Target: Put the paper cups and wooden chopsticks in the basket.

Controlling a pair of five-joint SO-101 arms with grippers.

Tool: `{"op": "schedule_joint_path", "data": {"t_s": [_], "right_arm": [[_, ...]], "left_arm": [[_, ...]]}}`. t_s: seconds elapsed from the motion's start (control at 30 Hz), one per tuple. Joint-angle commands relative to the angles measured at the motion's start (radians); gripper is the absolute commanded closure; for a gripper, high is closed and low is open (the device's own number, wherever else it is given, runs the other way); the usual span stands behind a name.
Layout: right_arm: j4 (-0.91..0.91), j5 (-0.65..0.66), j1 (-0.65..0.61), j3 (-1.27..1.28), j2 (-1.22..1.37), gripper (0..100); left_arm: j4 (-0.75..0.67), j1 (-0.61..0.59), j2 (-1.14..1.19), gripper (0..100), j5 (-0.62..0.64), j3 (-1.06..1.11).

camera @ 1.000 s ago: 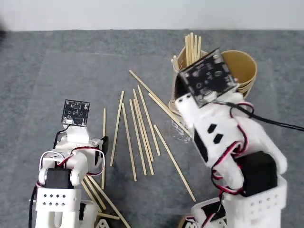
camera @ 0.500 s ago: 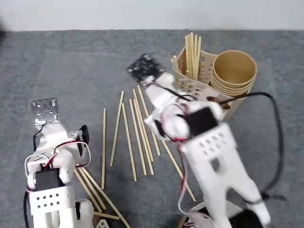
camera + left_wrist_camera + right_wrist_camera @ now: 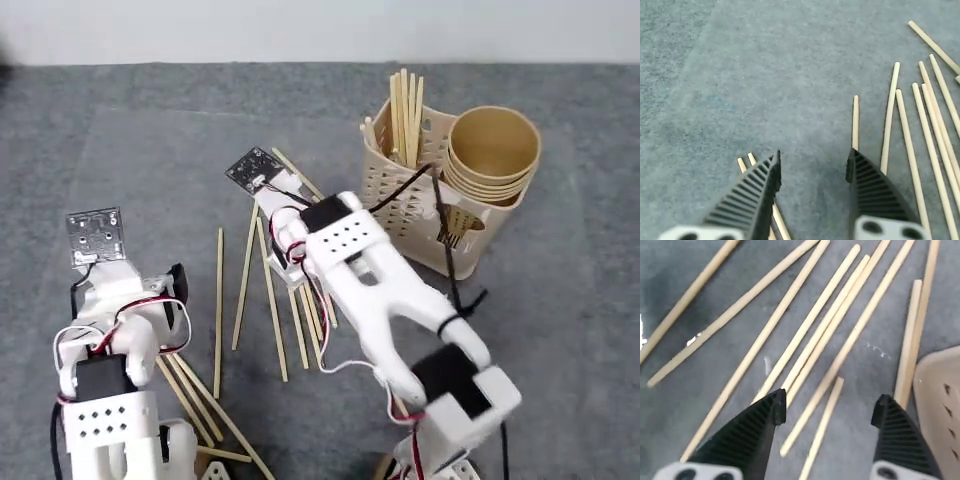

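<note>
A beige basket (image 3: 400, 200) stands at the back right. It holds a stack of paper cups (image 3: 493, 150) and several upright wooden chopsticks (image 3: 405, 105). More chopsticks (image 3: 272, 290) lie scattered on the grey mat in the middle. My right gripper (image 3: 272, 215) hangs low over their far ends. It is open in the right wrist view (image 3: 830, 410), with chopsticks (image 3: 815, 335) lying under and beyond the jaws. My left gripper (image 3: 180, 298) sits at the lower left. It stands open (image 3: 812, 165) over bare mat, with one chopstick (image 3: 855, 122) just ahead of one finger.
A corner of the basket (image 3: 940, 395) shows close beside the right gripper. Several more chopsticks (image 3: 205, 410) lie by the left arm's base. The mat's edge (image 3: 90, 130) runs along the back left, with open room there.
The right arm swung from above the basket leftward and down over the scattered chopsticks. The left arm shifted a little to the left at first, then stayed still.
</note>
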Motion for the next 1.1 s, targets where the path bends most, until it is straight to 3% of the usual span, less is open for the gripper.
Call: {"op": "schedule_joint_path", "data": {"t_s": [0.0,0.47,0.63,0.87,1.07], "right_arm": [[-0.070,-0.015,-0.028,-0.015,0.041,70.5],[-0.211,-0.110,-0.018,-0.026,0.213,70.7],[-0.070,-0.109,-0.019,-0.144,0.291,72.5],[0.174,-0.060,-0.021,-0.442,0.503,92.0],[0.300,-0.044,-0.024,-0.624,0.622,94.5]], "left_arm": [[-0.025,-0.002,-0.014,79,0.009,-0.002],[-0.025,0.002,-0.014,79,0.009,-0.001],[-0.025,0.002,-0.014,79,0.009,-0.001],[-0.025,0.002,-0.014,79,0.009,-0.001],[-0.025,0.002,-0.014,79,0.009,-0.001]]}}
